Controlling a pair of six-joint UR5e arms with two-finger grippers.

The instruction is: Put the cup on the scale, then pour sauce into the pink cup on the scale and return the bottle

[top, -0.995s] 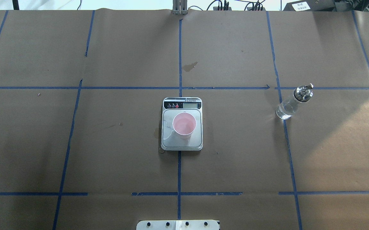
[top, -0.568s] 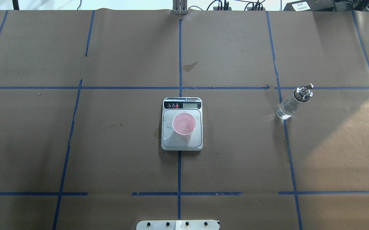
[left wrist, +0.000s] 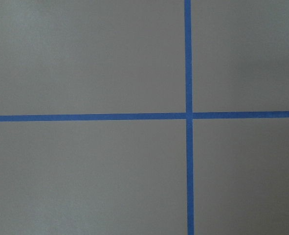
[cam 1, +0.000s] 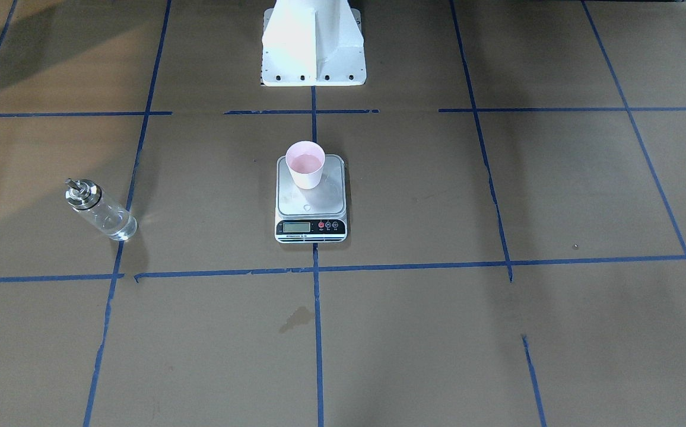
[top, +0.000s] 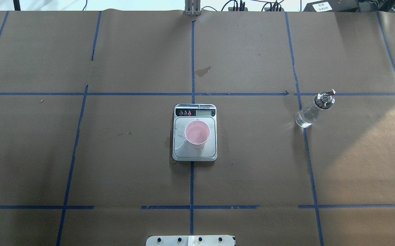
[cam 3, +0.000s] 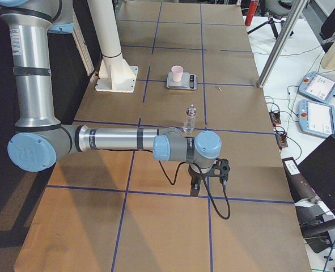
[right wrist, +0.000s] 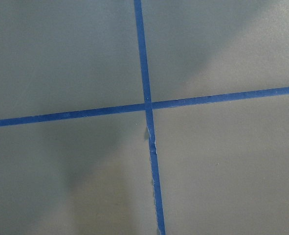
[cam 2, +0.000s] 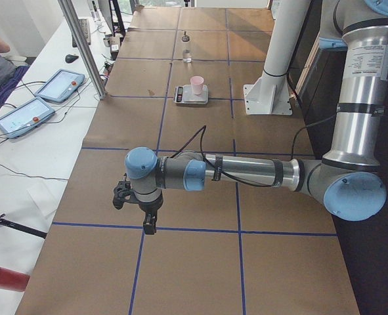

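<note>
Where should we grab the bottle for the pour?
Probably the glass body of the bottle, below the metal collar, coming in level from the robot's right. It stands upright; the body is a plain cylinder, and the spout hinders a top grip.

The small pale pink cup [top: 197,133] is standing upright on the steel plate of the scale [top: 197,155], away from its display strip. The clear glass bottle [top: 312,111] is standing upright well apart, on the robot's right, its colourless sauce [top: 304,120] barely showing
</note>
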